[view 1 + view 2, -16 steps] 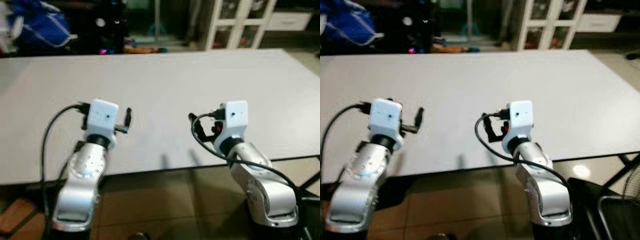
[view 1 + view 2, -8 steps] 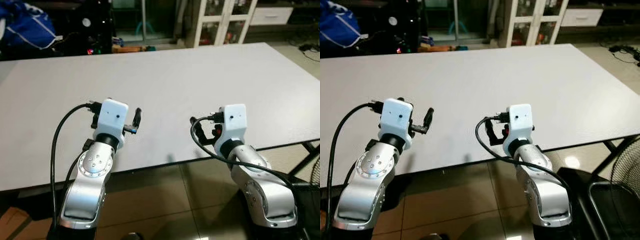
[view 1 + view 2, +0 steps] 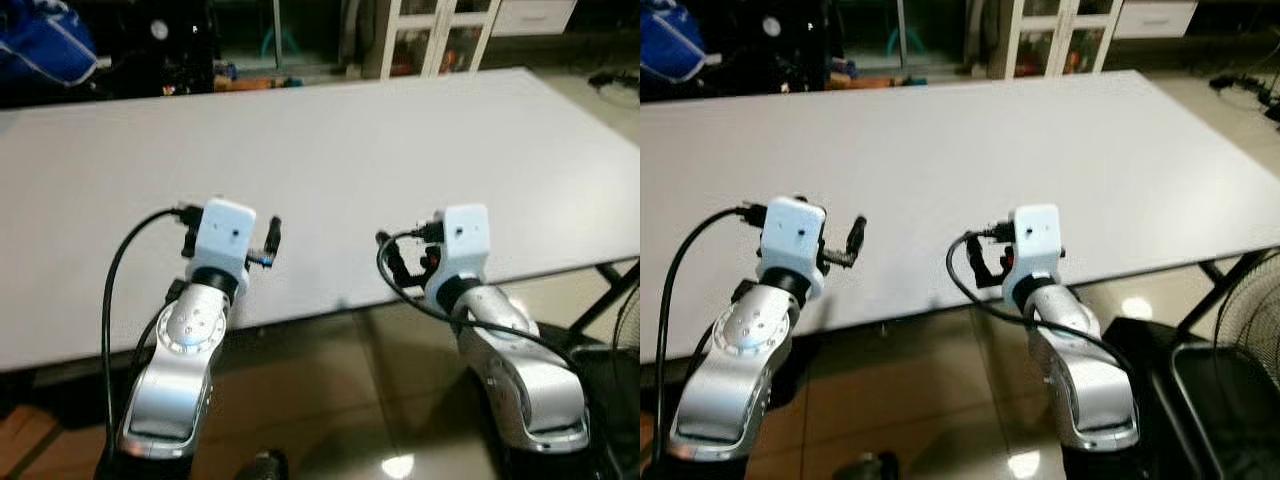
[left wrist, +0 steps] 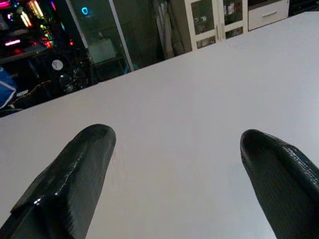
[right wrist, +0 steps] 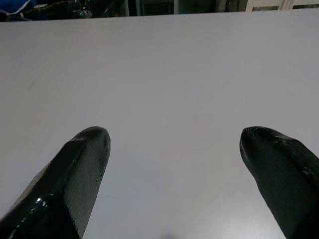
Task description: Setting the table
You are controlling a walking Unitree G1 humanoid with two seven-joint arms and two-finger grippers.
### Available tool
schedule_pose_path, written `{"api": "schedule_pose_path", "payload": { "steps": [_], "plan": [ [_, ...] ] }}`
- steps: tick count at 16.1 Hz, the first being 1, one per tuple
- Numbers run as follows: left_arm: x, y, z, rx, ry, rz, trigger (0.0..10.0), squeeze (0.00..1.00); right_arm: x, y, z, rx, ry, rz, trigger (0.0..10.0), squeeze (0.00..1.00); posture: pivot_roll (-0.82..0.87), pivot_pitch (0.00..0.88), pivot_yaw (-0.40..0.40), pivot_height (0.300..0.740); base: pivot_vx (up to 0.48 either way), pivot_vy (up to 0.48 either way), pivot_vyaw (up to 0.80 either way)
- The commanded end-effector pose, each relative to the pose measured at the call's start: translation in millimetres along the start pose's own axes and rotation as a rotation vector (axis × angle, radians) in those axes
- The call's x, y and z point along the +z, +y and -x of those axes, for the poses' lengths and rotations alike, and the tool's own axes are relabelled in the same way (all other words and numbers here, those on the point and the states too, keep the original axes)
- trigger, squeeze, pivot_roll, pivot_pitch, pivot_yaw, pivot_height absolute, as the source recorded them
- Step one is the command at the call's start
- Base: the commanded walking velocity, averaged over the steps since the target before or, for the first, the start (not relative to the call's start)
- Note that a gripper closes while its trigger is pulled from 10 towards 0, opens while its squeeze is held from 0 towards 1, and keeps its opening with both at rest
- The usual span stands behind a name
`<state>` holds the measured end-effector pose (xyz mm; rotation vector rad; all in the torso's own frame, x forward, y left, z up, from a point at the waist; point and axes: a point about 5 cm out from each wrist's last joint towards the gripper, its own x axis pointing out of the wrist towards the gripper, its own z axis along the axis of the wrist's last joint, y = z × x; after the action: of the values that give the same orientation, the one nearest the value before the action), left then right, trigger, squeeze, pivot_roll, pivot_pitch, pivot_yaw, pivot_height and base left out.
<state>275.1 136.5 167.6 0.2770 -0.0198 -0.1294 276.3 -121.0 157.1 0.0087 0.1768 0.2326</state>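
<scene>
Left wrist view: left tool [image 4: 174, 184] and right tool [image 5: 174, 179] are hovering spread apart over tabletop [image 3: 350, 150]; nothing available for gripping.

Two silver, rounded arms carried white boxy wrist housings — a black cable looped from each — and black, ribbed fingers [image 4: 75, 174].

Big white table [image 3: 330, 140] spans the fingers' reach and beyond. Brown glossy tiled floor [image 3: 330, 400] beneath, behind the fingers, with a bright light glare [image 3: 397, 466]. Far past the fingertips: dim room, white glass-door cabinet [image 3: 440, 35], dark glass door [image 4: 127, 35], blue bag [image 3: 45, 45] to the left side, coloured lights [image 4: 22, 12] glowing on dark equipment. Black wire fan guard [image 3: 1240, 340] and black table leg [image 3: 1218, 285] at right.
</scene>
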Motion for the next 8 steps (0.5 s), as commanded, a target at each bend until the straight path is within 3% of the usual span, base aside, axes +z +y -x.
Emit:
{"api": "schedule_pose_path", "payload": {
  "steps": [1,8],
  "plan": [
    [-1.3,0.2,-0.9,0.003,0.011,-0.010,10.0,0.00,0.7,2.0,0.1,-0.003,-0.005,0.003,10.0,0.00,-0.02,0.000,0.019,0.740,-0.300,0.000,0.00],
    [-2.2,-2.4,-0.4,0.000,0.018,-0.014,10.0,0.00,-1.0,1.5,1.6,-0.011,0.005,0.003,10.0,0.00,-0.02,0.000,0.019,0.740,-0.331,0.000,0.00]
  ]
}}
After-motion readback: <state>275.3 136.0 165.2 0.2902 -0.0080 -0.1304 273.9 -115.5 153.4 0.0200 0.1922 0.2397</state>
